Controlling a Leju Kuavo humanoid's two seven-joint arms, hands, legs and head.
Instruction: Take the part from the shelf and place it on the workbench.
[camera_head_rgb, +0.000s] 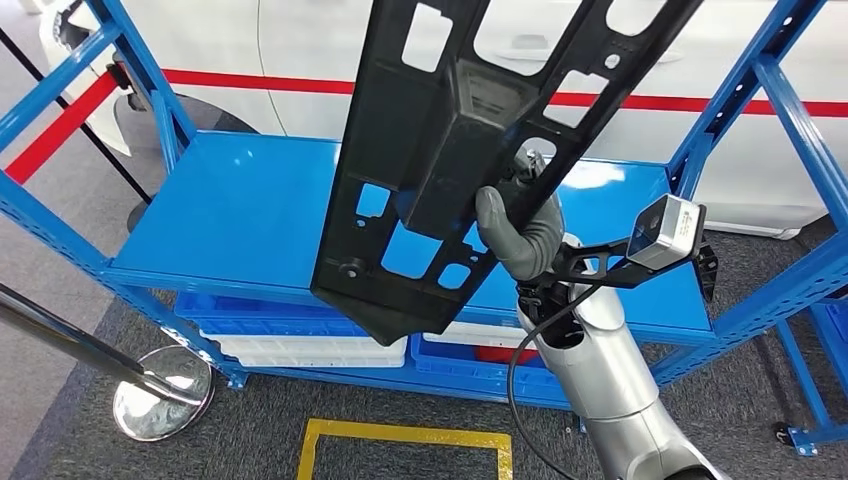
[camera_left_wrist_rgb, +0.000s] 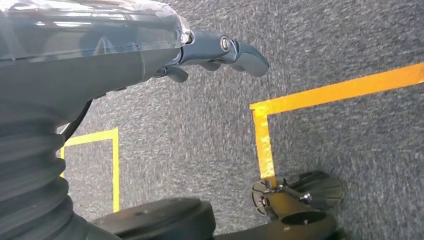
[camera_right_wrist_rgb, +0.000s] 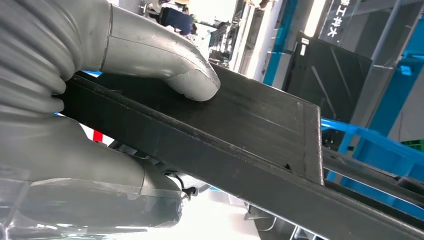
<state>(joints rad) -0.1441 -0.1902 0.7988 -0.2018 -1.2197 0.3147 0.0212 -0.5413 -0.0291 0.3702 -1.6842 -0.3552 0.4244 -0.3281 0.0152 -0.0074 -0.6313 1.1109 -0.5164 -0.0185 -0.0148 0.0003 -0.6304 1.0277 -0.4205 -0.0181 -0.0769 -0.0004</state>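
Observation:
A large black plastic part (camera_head_rgb: 470, 140) with several cut-out holes is lifted above the blue shelf (camera_head_rgb: 240, 210), tilted so its lower end points down toward me. My right hand (camera_head_rgb: 525, 225) grips it by its right edge, thumb on the near face. In the right wrist view the grey thumb (camera_right_wrist_rgb: 170, 60) presses on the part's flat black surface (camera_right_wrist_rgb: 260, 130). My left hand (camera_left_wrist_rgb: 220, 50) hangs over grey carpet with its fingers loosely curled and nothing in them.
The blue shelf frame has uprights (camera_head_rgb: 760, 110) on both sides and bins (camera_head_rgb: 300, 340) on the lower level. A chrome stanchion base (camera_head_rgb: 160, 390) stands at lower left. Yellow floor tape (camera_head_rgb: 400, 440) marks a box on the carpet. A white car (camera_head_rgb: 300, 60) stands behind.

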